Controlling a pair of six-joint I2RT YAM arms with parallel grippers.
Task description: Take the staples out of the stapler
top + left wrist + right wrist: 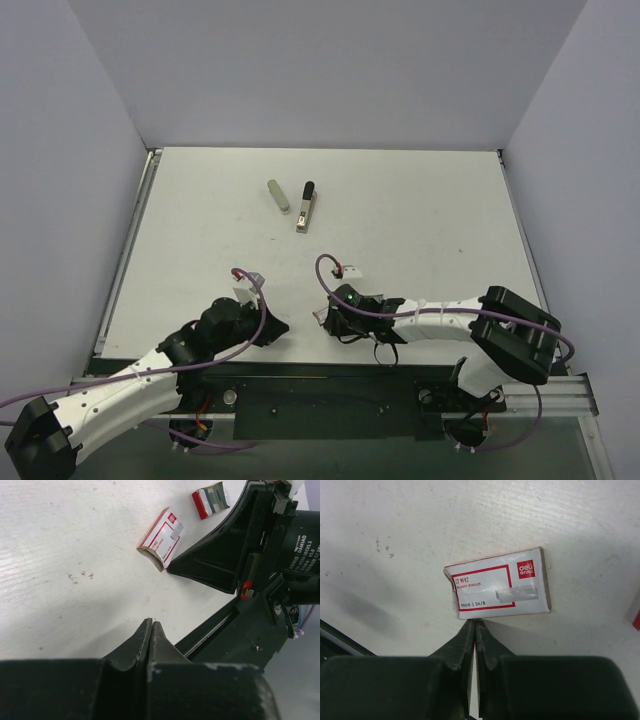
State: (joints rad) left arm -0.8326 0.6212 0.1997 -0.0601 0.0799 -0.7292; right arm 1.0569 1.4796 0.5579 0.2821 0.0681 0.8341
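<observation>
Stapler (306,208) lies at the far middle of the table (420,220), just beside an olive-grey bar (279,196), well apart from me. My left gripper (150,627) and right gripper (474,626) are pinched closed, empty; a closed staple box (500,587), contents hidden, sits just before the right one

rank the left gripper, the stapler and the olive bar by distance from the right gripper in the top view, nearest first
1. left gripper, close beside it on the left
2. stapler, far side, mid-table
3. olive-grey bar, just left of the stapler
</observation>
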